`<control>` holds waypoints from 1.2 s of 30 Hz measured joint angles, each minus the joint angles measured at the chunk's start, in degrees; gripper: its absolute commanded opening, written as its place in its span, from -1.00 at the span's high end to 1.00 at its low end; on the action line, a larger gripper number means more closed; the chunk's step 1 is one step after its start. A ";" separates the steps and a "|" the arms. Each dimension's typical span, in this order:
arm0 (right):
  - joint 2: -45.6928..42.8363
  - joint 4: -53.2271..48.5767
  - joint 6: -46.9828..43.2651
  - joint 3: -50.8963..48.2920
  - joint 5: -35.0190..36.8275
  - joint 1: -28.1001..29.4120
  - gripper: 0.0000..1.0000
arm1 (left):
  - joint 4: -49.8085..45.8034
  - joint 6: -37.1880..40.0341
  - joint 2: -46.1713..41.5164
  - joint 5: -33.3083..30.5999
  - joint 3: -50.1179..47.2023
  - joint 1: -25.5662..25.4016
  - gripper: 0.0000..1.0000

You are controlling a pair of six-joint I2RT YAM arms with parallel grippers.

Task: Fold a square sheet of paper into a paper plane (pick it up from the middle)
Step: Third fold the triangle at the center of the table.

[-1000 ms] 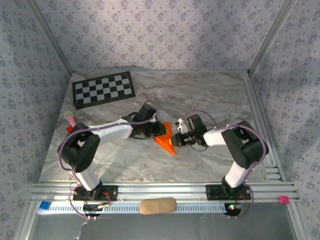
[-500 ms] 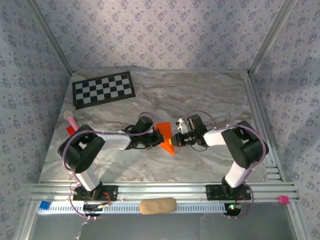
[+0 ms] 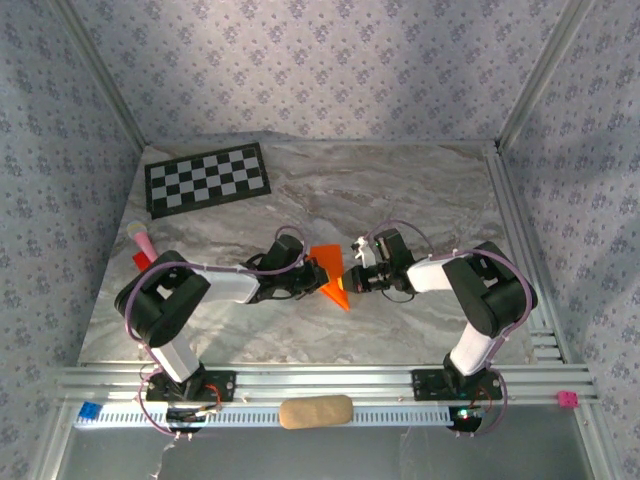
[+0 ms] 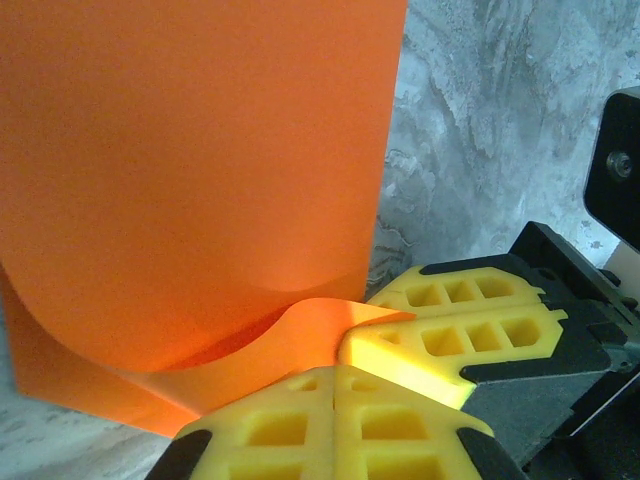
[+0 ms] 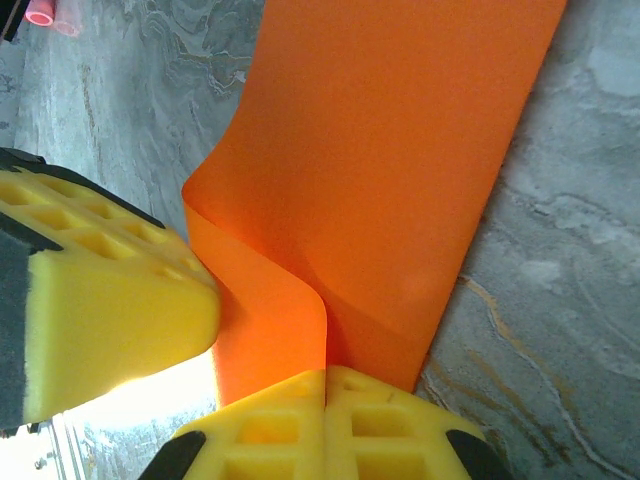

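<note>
**Left end effector** (image 4: 337,390): pads together, clamped on the low edge of the square sheet of paper (image 4: 200,150), where a curled flap runs into the seam between them.

**Right end effector** (image 5: 325,390): pads together, clamped on the same sheet from the other side. Its tip sits just beside the left one, close to touching.

**Sheet:** bright orange, already a creased, tapering shape. It is held between the two arms near the middle of the desk (image 5: 560,300), with a broad panel rising out of both grips. From above, its point faces the arm bases. The bend at the grips is soft and rounded, not a sharp crease.

**Handling, as judged:**
- Move both wrists as one, because any pull apart would likely tear paper this thin.
- Line the layers up edge on edge before you flatten them.
- Press the rounded bend down onto the desk and set it in one stroke.
- Mind the tips, which have little room between them.

**Also on the desk, well apart:** checkerboard sheet (image 3: 207,178); small red and pink object (image 3: 141,245).
</note>
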 measured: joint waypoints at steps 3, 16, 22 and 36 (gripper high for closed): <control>0.04 0.11 0.20 0.00 -0.04 0.00 1.00 | -0.28 0.31 0.00 -0.09 0.00 0.00 1.00; 0.09 0.20 0.42 0.00 -0.20 0.00 0.99 | -2.08 1.77 1.09 -1.95 0.00 0.00 1.00; 0.09 0.22 0.44 0.00 -0.24 0.00 0.97 | -2.58 2.38 1.70 -2.84 0.00 0.00 1.00; -3.28 -2.56 3.34 0.46 0.85 0.13 0.19 | -3.61 3.93 1.70 -3.26 0.11 0.00 1.00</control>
